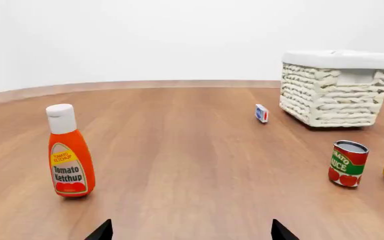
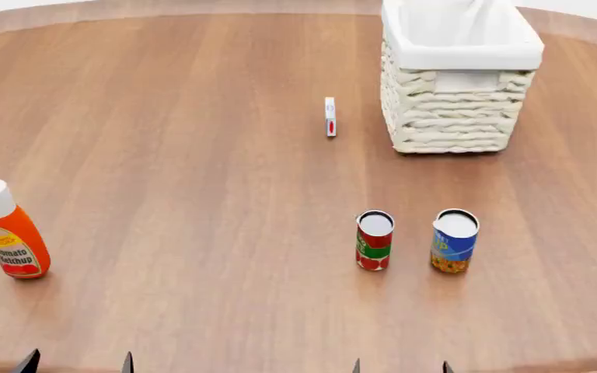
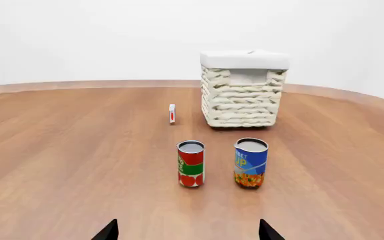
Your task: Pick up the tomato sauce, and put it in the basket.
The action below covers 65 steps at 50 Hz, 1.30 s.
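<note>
The tomato sauce can (image 2: pixel 375 241), red and green with a silver top, stands upright on the wooden table; it also shows in the right wrist view (image 3: pixel 191 163) and the left wrist view (image 1: pixel 347 163). The cream wicker basket (image 2: pixel 454 116) with white lining stands at the far right, and shows in both wrist views (image 1: pixel 332 95) (image 3: pixel 243 97). My left gripper (image 2: pixel 77 363) and right gripper (image 2: pixel 400 366) are open and empty at the near table edge, only their black fingertips (image 1: pixel 101 231) (image 3: pixel 107 231) showing. The right gripper is nearest the can, well short of it.
A blue-and-yellow can (image 2: pixel 454 241) stands just right of the tomato sauce. An orange ketchup bottle (image 2: pixel 10 231) stands at the near left. A small white, red and blue box (image 2: pixel 329 116) stands left of the basket. The round table's edge (image 2: pixel 547 365) runs along the near side.
</note>
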{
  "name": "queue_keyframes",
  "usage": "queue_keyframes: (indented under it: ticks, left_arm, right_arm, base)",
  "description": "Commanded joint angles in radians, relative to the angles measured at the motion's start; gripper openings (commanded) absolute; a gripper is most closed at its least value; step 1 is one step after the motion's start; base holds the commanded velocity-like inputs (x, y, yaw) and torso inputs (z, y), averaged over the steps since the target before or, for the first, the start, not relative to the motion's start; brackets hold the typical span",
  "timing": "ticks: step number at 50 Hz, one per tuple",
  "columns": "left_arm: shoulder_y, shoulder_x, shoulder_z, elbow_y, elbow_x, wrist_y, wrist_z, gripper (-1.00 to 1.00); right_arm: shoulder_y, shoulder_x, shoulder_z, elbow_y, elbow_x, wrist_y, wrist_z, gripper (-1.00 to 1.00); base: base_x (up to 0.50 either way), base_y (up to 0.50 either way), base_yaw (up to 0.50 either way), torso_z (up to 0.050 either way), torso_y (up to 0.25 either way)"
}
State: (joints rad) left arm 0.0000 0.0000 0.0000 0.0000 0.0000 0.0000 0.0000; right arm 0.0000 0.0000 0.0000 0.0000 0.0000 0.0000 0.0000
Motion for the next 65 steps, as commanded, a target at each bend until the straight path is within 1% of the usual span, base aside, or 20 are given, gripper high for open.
queue_keyframes:
  ticks: [1,2,4,5,6,7,10,16,18,23,26,28,31,33,35,37,39,46,54,65]
  left_arm:
    - [0.002,-0.023,0.027,-0.005,-0.023,0.008,-0.027,1.0]
    - [0.01,-0.028,0.028,0.051,-0.034,-0.024,-0.027,1.0]
    - [0.022,-0.037,0.03,0.104,-0.065,-0.056,-0.02,1.0]
    - [0.027,-0.041,0.03,0.124,-0.079,-0.068,-0.016,1.0]
    - [0.041,-0.044,0.031,0.161,-0.083,-0.074,-0.02,1.0]
    - [0.051,-0.048,0.035,0.18,-0.079,-0.075,-0.026,1.0]
    - [0.073,-0.058,0.044,0.245,-0.082,-0.092,-0.034,1.0]
    - [0.063,-0.078,0.046,0.348,-0.092,-0.17,-0.054,1.0]
    - [0.061,-0.083,0.046,0.386,-0.099,-0.198,-0.058,1.0]
    - [0.063,-0.096,0.052,0.477,-0.103,-0.257,-0.073,1.0]
    - [0.057,-0.107,0.053,0.509,-0.134,-0.294,-0.06,1.0]
    - [0.049,-0.113,0.053,0.554,-0.131,-0.325,-0.072,1.0]
    - [0.044,-0.122,0.047,0.607,-0.158,-0.362,-0.07,1.0]
    - [0.044,-0.126,0.048,0.618,-0.159,-0.367,-0.073,1.0]
    - [0.042,-0.131,0.051,0.622,-0.159,-0.37,-0.076,1.0]
    - [0.043,-0.134,0.049,0.62,-0.162,-0.367,-0.077,1.0]
    - [0.044,-0.135,0.049,0.614,-0.166,-0.36,-0.077,1.0]
    - [0.041,-0.141,0.048,0.609,-0.178,-0.357,-0.083,1.0]
    - [0.001,-0.139,0.056,0.482,-0.183,-0.32,-0.075,1.0]
    - [0.028,-0.156,0.056,0.555,-0.206,-0.334,-0.085,1.0]
  right_arm:
    - [0.0,0.009,-0.013,0.0,0.009,0.0,0.013,1.0]
    - [-0.012,0.016,-0.019,-0.037,-0.036,0.01,0.022,1.0]
    - [-0.014,0.017,-0.01,-0.079,0.001,0.063,0.048,1.0]
    - [-0.019,0.022,-0.012,-0.098,0.006,0.064,0.055,1.0]
    - [-0.034,0.026,-0.011,-0.125,0.022,0.013,0.055,1.0]
    - [-0.041,0.03,-0.015,-0.153,0.027,0.056,0.058,1.0]
    - [-0.07,0.048,-0.029,-0.245,0.046,0.081,0.048,1.0]
    - [-0.074,0.064,-0.036,-0.363,0.073,0.174,0.059,1.0]
    - [-0.087,0.082,-0.051,-0.4,0.069,0.12,0.041,1.0]
    - [-0.084,0.084,-0.032,-0.516,0.113,0.201,0.065,1.0]
    - [-0.102,0.124,-0.051,-0.561,0.169,0.21,-0.001,1.0]
    - [-0.109,0.119,-0.05,-0.576,0.119,0.204,0.043,1.0]
    - [-0.119,0.119,-0.038,-0.599,0.135,0.206,0.055,1.0]
    - [-0.121,0.132,-0.036,-0.628,0.175,0.261,0.041,1.0]
    - [-0.116,0.131,-0.036,-0.64,0.138,0.253,0.069,1.0]
    - [-0.108,0.142,-0.041,-0.664,0.135,0.301,0.074,1.0]
    - [-0.122,0.153,-0.028,-0.685,0.202,0.279,0.032,1.0]
    - [-0.125,0.16,-0.041,-0.687,0.15,0.263,0.063,1.0]
    - [-0.12,0.167,-0.049,-0.642,0.133,0.264,0.079,1.0]
    - [-0.116,0.175,-0.04,-0.592,0.151,0.258,0.085,1.0]
  base:
    - [0.0,0.0,0.0,0.0,0.0]
    - [0.0,0.0,0.0,0.0,0.0]
    - [0.0,0.0,0.0,0.0,0.0]
    - [0.0,0.0,0.0,0.0,0.0]
    - [0.0,0.0,0.0,0.0,0.0]
    - [0.0,0.0,0.0,0.0,0.0]
    - [0.0,0.0,0.0,0.0,0.0]
    - [0.0,0.0,0.0,0.0,0.0]
    - [0.0,0.0,0.0,0.0,0.0]
    - [0.0,0.0,0.0,0.0,0.0]
    - [0.0,0.0,0.0,0.0,0.0]
    - [0.0,0.0,0.0,0.0,0.0]
    - [0.0,0.0,0.0,0.0,0.0]
    - [0.0,0.0,0.0,0.0,0.0]
    - [0.0,0.0,0.0,0.0,0.0]
    - [0.0,0.0,0.0,0.0,0.0]
    - [0.17,0.0,0.0,0.0,0.0]
    - [0.5,0.0,0.0,0.0,0.0]
    - [0.5,0.0,0.0,0.0,0.0]
    - [0.5,0.0,0.0,0.0,0.0]
